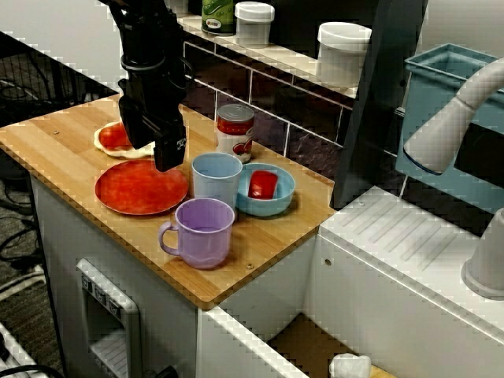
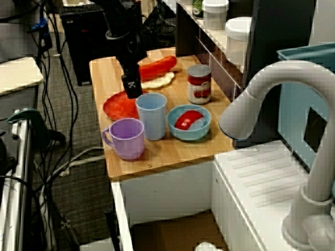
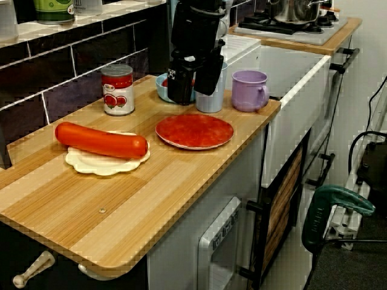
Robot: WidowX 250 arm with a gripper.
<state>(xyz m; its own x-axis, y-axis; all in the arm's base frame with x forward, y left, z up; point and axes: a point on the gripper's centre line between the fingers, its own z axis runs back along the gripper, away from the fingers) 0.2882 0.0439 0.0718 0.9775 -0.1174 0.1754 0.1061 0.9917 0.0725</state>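
The plate (image 1: 142, 187) lies flat on the worktop (image 1: 63, 142), close to its front edge, red and shallow with a low raised rim. Nothing rests on it. It looks like light, stiff plastic with a smooth, probably slippery face. The rim is likely the only place to take hold, best on the open side away from the cup, since the flat middle offers no purchase.

The gripper (image 1: 168, 161) hangs just above the plate's back rim, fingers pointing down. In the view along the worktop it (image 3: 193, 90) shows its two fingers spread with a gap between them and nothing held. It seems clear of the plate, though contact cannot be ruled out.

Just beside the plate stands a pale blue cup (image 1: 216, 177), and in front of that a purple mug (image 1: 203, 231) with its handle toward the worktop's front edge. A blue bowl (image 1: 276, 205) touches the cup and holds a red piece. A can (image 1: 235, 132) stands behind, near the tiled wall. On the plate's other side a sausage (image 3: 100, 140) lies across a cream disc (image 3: 106, 163)
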